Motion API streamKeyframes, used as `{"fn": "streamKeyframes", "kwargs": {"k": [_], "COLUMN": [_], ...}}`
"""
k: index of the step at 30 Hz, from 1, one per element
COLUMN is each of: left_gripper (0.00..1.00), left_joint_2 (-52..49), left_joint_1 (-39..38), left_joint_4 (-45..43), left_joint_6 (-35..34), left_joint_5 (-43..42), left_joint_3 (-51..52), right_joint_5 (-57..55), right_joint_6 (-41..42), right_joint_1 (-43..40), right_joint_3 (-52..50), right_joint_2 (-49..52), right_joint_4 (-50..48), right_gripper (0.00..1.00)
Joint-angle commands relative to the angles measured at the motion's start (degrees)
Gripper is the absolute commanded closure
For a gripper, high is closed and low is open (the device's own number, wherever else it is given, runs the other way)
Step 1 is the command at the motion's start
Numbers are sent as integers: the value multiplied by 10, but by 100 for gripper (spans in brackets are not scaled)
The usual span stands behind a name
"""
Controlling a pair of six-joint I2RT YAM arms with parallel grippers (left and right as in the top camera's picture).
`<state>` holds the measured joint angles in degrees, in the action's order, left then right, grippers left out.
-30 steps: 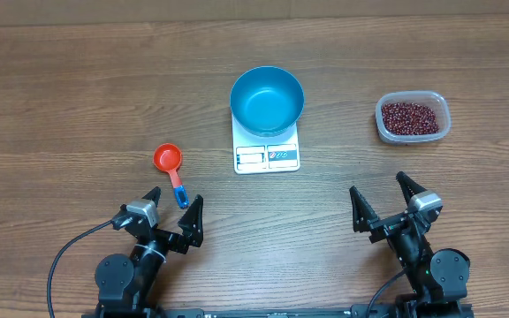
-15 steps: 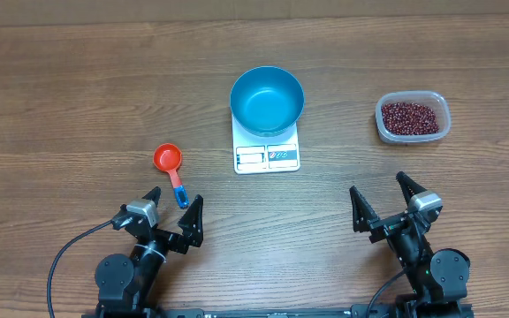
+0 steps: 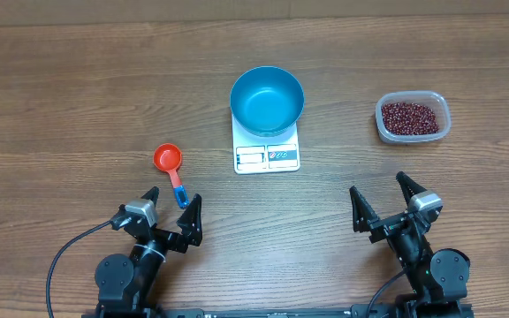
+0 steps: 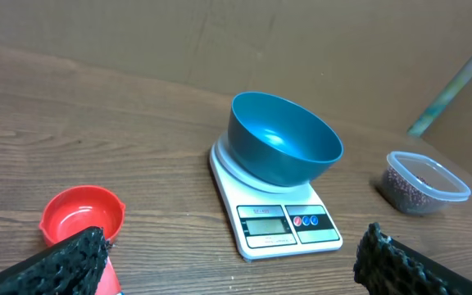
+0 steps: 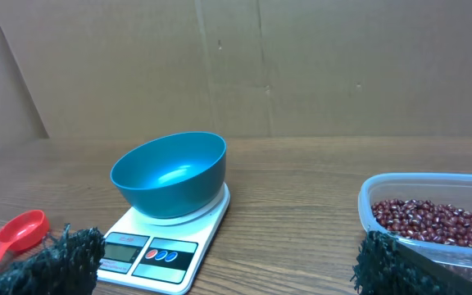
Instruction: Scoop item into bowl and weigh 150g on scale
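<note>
Beans [image 3: 411, 117] in tub [image 3: 413, 139] well beyond right jaws, gaping and empty, left jaws likewise

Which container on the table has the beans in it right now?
The clear plastic tub at the right, filled with red-brown beans. The blue bowl on the scale and the red scoop are both empty.

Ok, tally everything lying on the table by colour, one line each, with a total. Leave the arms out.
Blue: 1, the bowl
White: 1, the scale
Red: 1, the scoop, which has a blue handle
Clear: 1, the tub, holding red-brown beans
Total: 4
</note>
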<state>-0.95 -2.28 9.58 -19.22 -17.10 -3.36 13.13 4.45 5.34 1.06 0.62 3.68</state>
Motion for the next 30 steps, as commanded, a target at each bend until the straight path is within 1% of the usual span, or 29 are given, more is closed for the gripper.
{"fn": "streamKeyframes", "kwargs": {"k": [1, 13, 17, 21, 22, 26, 30], "left_gripper": [0, 1, 0, 0, 0, 0, 0], "left_joint_2": [7, 7, 7, 7, 7, 7, 6], "left_joint_1": [-4, -4, -4, -4, -4, -4, -3], "left_joint_4": [-4, -3, 12, 84, 122, 187, 228], "left_joint_6": [-1, -1, -1, 0, 0, 15, 15], "left_joint_5": [5, 5, 5, 18, 40, 78, 106], "left_joint_3": [3, 1, -12, -56, -81, -136, -191], "right_joint_5": [0, 0, 0, 0, 0, 0, 0], "right_joint_6": [0, 0, 0, 0, 0, 0, 0], "right_joint_1": [3, 3, 3, 3, 3, 3, 3], "right_joint_3": [-6, -6, -6, -6, -6, -6, -6], "right_joint_2": [-4, -4, -4, -4, -4, -4, -4], "right_joint_4": [-1, -1, -1, -1, -1, -1, -1], "right_gripper": [0, 0, 0, 0, 0, 0, 0]}}
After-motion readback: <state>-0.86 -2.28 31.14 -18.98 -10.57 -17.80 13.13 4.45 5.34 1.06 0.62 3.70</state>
